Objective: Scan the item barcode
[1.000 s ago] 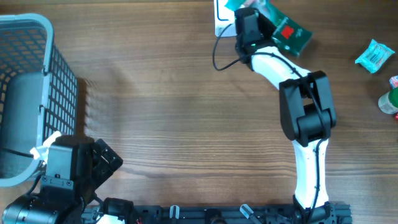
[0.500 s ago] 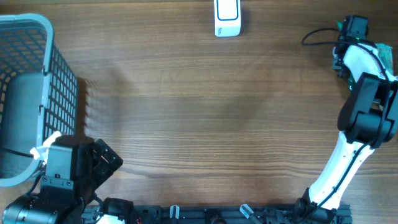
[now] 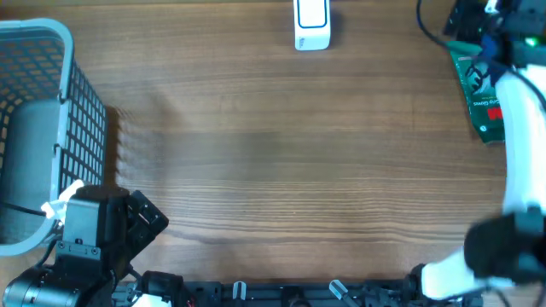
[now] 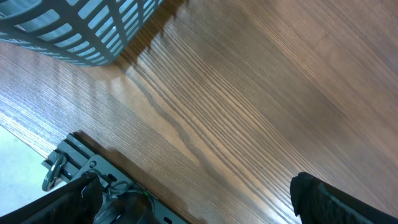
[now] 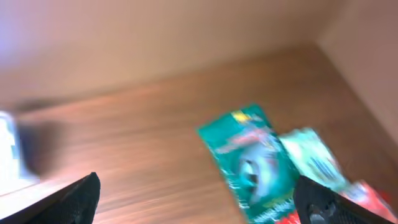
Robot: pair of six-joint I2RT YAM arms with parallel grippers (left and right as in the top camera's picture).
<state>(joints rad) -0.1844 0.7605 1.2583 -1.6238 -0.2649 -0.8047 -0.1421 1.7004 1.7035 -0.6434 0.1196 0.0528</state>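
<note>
Nearest me, my left end effector [image 4: 196, 193] hangs open over the table [image 3: 256, 153]. Its fingers are spread with nothing between them, near the one blue-grey basket [image 3: 85, 111] at the left edge. Farther out on the right, my right end effector [image 5: 199, 199] is spread wide too and holds nothing. Beyond it the one green packet [image 5: 249, 158] lies flat on the table by the right edge. It is dark green, with a pale picture in the middle and a red patch at one end. One paler green packet [image 5: 311, 158] lies just beside it. At the far edge sits one white scanner [image 3: 311, 24], well apart from the green packet.
</note>
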